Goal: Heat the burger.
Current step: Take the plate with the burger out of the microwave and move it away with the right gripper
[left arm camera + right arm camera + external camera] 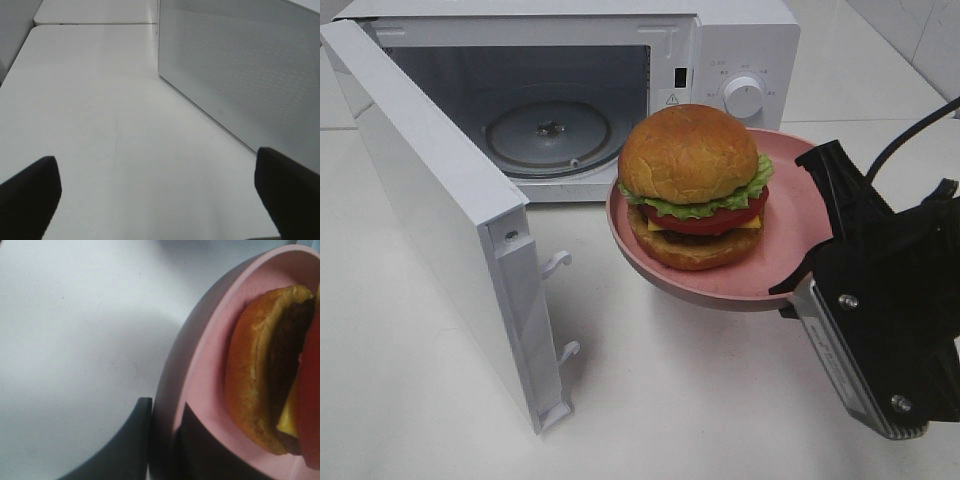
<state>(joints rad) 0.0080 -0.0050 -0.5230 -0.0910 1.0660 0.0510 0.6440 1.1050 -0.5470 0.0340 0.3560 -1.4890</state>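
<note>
The burger point(692, 185), with a golden bun, lettuce, tomato and cheese, sits on a pink plate point(790, 245) held in the air in front of the open microwave point(740, 50). My right gripper point(820, 250) is shut on the plate's right rim. In the right wrist view its jaws point(167, 440) pinch the plate's rim point(205, 370), and the burger point(265, 390) lies close beyond them. My left gripper point(160, 200) is open and holds nothing. Its dark fingertips point(30, 195) hang over the white table beside the door's perforated outer face point(240, 70). It is out of the high view.
The microwave door point(440, 220) swings out wide to the left, its latch hooks point(558, 265) facing right. The glass turntable point(548, 130) lies inside the cavity. A dial point(744, 96) sits on the control panel. White tabletop point(670, 400) spreads below the plate.
</note>
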